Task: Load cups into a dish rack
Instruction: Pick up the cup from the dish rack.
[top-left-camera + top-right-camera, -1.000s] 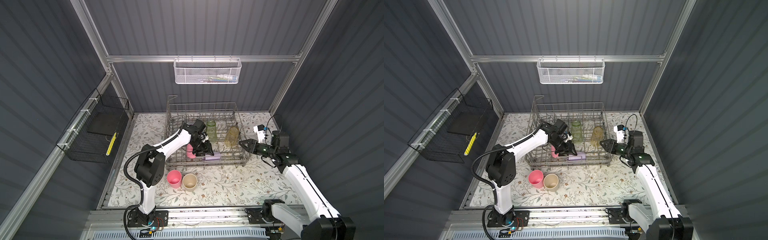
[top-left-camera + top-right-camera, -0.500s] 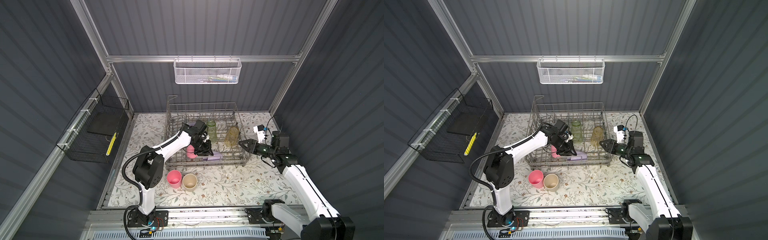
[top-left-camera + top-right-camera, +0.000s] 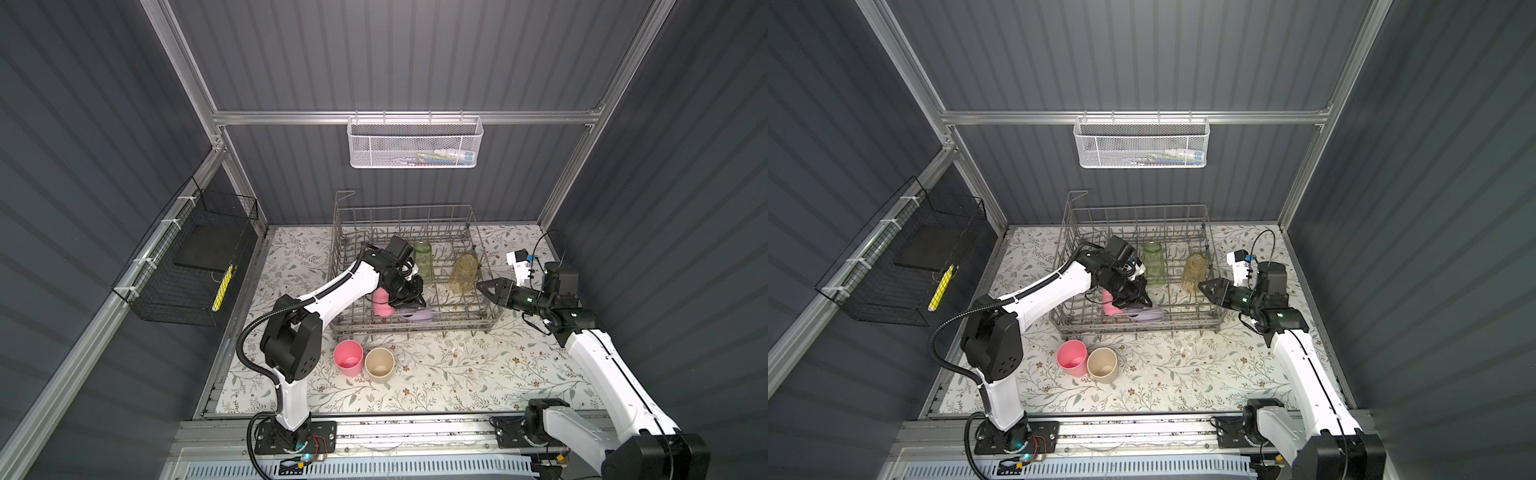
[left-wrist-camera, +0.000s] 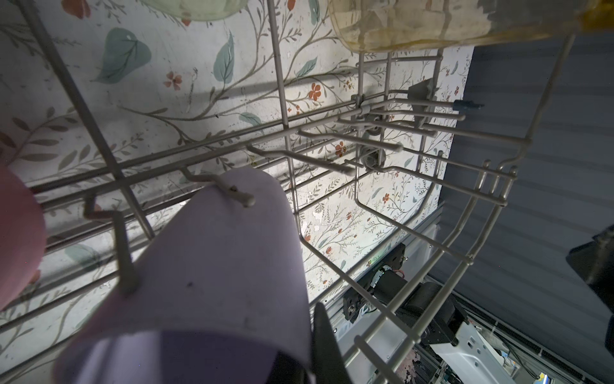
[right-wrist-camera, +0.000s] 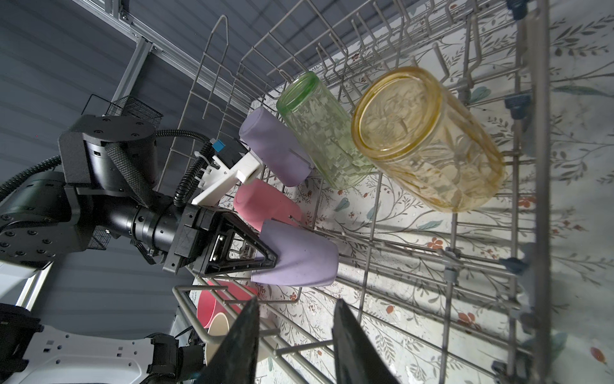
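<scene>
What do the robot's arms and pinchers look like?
The left arm and right arm are white tubes with chunky black joints. A ribbed black cable loops along the left one. The left gripper and right gripper are black, with pointy triangle-shaped fingers. A small white block sits by each wrist.

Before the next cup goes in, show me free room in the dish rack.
Free: in the dish rack, the near right corner, between the near lilac cup and the right wall, in front of the amber glass. Crowded: the left half, around the left hand, racked pink cup and green glass.
</scene>
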Robot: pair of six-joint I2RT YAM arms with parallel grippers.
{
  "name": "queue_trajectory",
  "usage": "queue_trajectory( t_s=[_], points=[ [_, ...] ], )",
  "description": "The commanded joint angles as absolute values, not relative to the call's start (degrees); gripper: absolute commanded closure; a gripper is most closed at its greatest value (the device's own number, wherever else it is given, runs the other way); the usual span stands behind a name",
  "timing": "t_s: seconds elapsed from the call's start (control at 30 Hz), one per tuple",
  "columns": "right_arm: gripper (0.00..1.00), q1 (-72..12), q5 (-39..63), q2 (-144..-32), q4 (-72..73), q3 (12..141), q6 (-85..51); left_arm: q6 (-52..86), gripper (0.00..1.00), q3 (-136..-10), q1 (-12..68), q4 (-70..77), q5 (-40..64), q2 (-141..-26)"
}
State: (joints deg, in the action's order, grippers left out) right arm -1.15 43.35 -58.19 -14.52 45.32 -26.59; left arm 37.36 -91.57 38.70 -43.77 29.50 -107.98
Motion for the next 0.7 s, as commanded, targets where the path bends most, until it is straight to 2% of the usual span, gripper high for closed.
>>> queue_trajectory(
  t_s=[0.0, 0.37, 0.67],
  points=[
    [0.61, -1.01, 44.20, -56.89, -13.06, 45.61, -27.06, 37.35, 1.00, -94.97, 38.45, -43.38, 27.85, -105.60],
    [0.54, -0.97, 46.17, -53.68, -9.09, 46.14, -30.90, 35.22, 1.00, -101.85, 38.36, -36.49, 29.73, -103.16],
    [0.38, -0.98, 52.97, -53.56, 4.80, 43.30, -41.45, 35.61, 1.00, -103.64, 38.15, -21.64, 35.04, -98.85]
  ],
)
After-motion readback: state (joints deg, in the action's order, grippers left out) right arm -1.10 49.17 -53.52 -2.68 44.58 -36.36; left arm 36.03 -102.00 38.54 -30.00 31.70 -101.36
